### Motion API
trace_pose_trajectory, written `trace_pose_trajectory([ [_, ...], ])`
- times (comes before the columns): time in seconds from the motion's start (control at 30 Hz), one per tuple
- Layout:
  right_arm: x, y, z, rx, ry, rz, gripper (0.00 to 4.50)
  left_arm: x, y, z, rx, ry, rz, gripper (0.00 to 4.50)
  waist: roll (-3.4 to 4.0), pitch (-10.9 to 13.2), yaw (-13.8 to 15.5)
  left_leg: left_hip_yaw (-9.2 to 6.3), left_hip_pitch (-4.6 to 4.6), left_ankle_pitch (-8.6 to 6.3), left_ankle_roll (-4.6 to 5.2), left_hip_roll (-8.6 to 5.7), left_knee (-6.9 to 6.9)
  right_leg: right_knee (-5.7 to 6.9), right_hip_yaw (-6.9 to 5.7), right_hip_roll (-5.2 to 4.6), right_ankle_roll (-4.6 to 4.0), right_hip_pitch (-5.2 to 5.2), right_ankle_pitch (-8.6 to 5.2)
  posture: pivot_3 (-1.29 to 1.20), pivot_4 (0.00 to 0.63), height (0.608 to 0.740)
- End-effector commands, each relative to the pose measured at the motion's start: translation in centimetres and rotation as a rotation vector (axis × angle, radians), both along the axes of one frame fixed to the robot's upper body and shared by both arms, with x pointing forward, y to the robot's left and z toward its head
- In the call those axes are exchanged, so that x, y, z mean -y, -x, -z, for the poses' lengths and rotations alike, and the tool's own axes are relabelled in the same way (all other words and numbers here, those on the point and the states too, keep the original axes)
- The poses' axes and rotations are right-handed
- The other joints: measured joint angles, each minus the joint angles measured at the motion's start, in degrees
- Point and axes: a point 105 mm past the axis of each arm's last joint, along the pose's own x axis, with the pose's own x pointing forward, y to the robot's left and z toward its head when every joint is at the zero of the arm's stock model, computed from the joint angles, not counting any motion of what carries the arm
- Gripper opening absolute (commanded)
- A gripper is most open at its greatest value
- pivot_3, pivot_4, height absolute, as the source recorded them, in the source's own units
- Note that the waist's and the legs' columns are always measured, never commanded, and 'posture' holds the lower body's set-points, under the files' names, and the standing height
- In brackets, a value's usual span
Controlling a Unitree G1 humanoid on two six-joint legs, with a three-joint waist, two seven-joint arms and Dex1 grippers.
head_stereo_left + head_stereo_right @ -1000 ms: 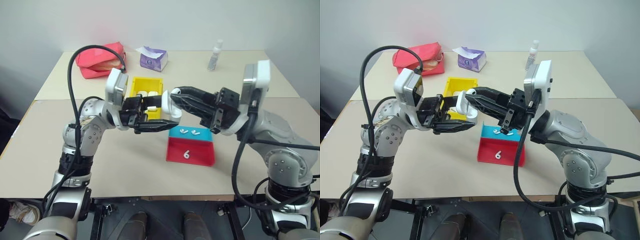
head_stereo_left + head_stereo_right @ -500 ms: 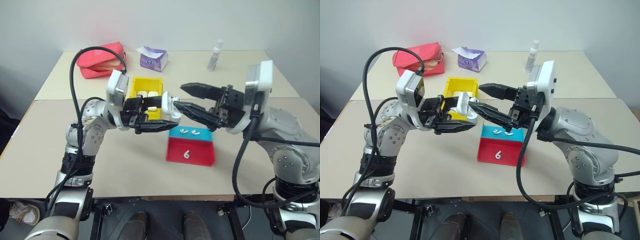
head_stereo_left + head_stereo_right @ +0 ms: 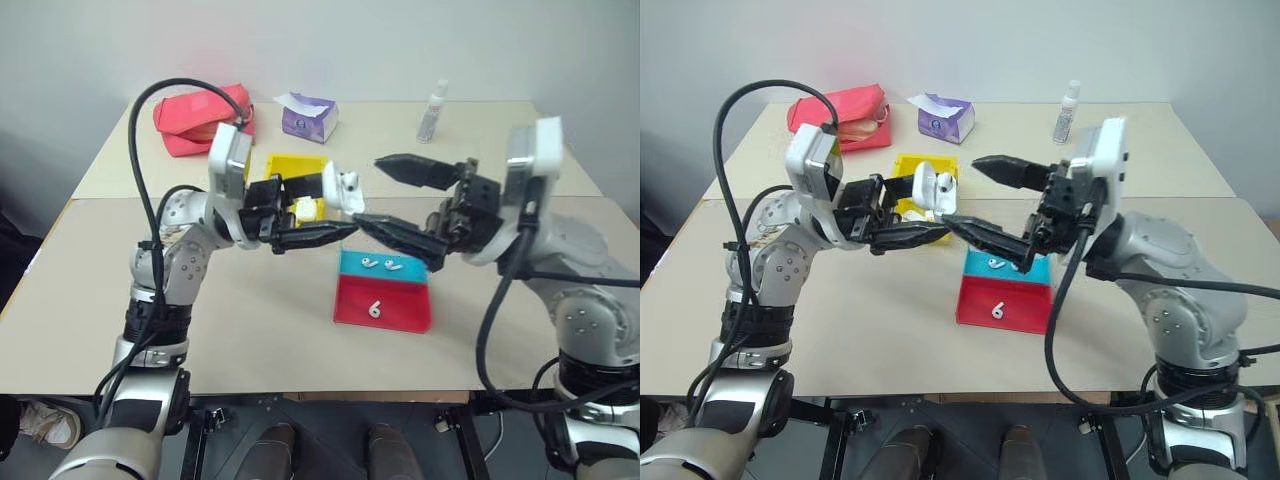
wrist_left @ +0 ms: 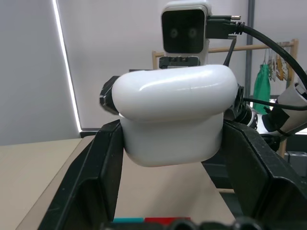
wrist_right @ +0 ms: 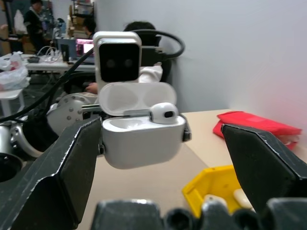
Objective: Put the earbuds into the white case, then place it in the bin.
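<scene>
At centre frame, above the tan table point(image 3: 250, 320), the left gripper point(image 3: 335, 215) pinches the white case point(image 3: 347, 190) between its two black fingers, holding it in the air with the lid flipped open. In the right wrist view the case point(image 5: 143, 129) faces the camera with one earbud point(image 5: 163, 113) seated in its well, its rounded head poking above the rim.

Just right of the case, the right gripper point(image 3: 395, 195) stands spread wide, one finger high and one low, with its tips close to the case but apart from it and nothing between them.

Two more earbuds point(image 3: 380, 264) lie side by side on the blue upper half of the shallow red-and-blue tray point(image 3: 385, 305), below the right gripper's lower finger; the red half bears a white figure 6.

The yellow bin point(image 3: 290, 170) sits behind the left gripper, left of centre, partly hidden by the gripper and the case, with white cases point(image 5: 225, 199) lying inside it.

At the table's far edge, in the upper part of the frame, a red zip pouch point(image 3: 200, 120) lies at upper left, a purple tissue pack point(image 3: 308, 117) beside it toward centre, and a small clear bottle point(image 3: 432, 98) stands upright at upper right. All three are well apart from the grippers.
</scene>
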Motion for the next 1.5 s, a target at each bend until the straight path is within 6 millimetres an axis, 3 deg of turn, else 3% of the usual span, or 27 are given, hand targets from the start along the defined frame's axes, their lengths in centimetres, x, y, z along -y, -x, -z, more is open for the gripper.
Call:
trace_pose_trajectory([
  [0.03, 1.4, 0.2, -1.5, 0.026, -0.031, 0.010, 4.49, -0.3, 0.8, -0.8, 0.058, 0.028, 0.005, 2.79, 0.00, 0.0, 0.0, 0.00, 0.00, 0.00, 0.00, 0.00, 0.00, 0.00, 0.00, 0.00, 0.00, 0.01, 0.00, 0.00, 0.150, 0.740],
  [0.27, 2.8, -1.6, -0.4, -0.014, 0.170, 0.024, 4.49, -0.6, 0.9, -0.5, 0.066, 0.033, -0.020, 2.79, 0.00, 0.0, -0.2, 0.04, 0.01, -0.02, 0.04, 0.01, 0.02, -0.02, 0.02, 0.00, 0.00, -0.01, 0.00, 0.00, 0.150, 0.740],
  [0.53, 2.5, -7.2, 5.6, -0.011, 0.824, 0.118, 4.49, -1.1, 1.1, -0.5, 0.082, 0.023, -0.036, 2.79, 0.01, 0.0, -1.0, 0.14, 0.02, -0.01, 0.02, 0.02, 0.00, -0.06, 0.06, 0.01, 0.00, -0.10, 0.00, 0.00, 0.150, 0.740],
  [0.63, 2.8, -8.7, 7.5, -0.031, 0.973, 0.067, 3.90, -1.2, 0.9, -0.9, 0.103, 0.033, -0.063, 2.79, 0.00, 0.0, -1.3, 0.14, -0.02, -0.01, 0.01, 0.02, -0.01, -0.05, 0.04, 0.00, 0.01, -0.12, 0.00, 0.00, 0.150, 0.740],
  [0.77, 2.8, -10.8, 9.5, -0.069, 1.106, 0.016, 2.61, -1.6, 0.7, -1.2, 0.113, 0.046, -0.093, 2.79, -0.01, 0.0, -1.5, 0.12, -0.11, 0.00, 0.00, 0.02, 0.01, -0.04, 0.04, 0.00, 0.01, -0.14, 0.00, 0.00, 0.150, 0.740],
  [0.83, 2.7, -11.5, 10.4, -0.085, 1.180, -0.014, 2.61, -1.8, 0.9, -1.0, 0.115, 0.045, -0.108, 2.79, -0.01, 0.0, -1.7, 0.12, -0.12, 0.00, -0.01, 0.02, 0.00, -0.05, 0.04, 0.00, 0.01, -0.17, 0.00, 0.00, 0.150, 0.740],
  [1.1, 2.1, -13.5, 12.2, -0.099, 1.318, -0.039, 2.61, -2.3, 1.3, -1.1, 0.120, 0.042, -0.150, 2.79, 0.00, 0.0, -1.9, 0.07, -0.16, 0.05, -0.10, 0.04, 0.00, -0.04, 0.04, 0.00, 0.01, -0.28, 0.01, 0.00, 0.150, 0.740],
  [1.5, 1.5, -13.9, 13.9, -0.082, 1.373, -0.059, 2.61, -2.7, 1.8, -1.0, 0.108, 0.033, -0.180, 2.79, 0.03, 0.0, -2.3, 0.05, -0.19, 0.08, -0.16, 0.03, -0.02, 0.03, 0.05, 0.00, 0.00, -0.38, 0.01, 0.00, 0.150, 0.740],
])
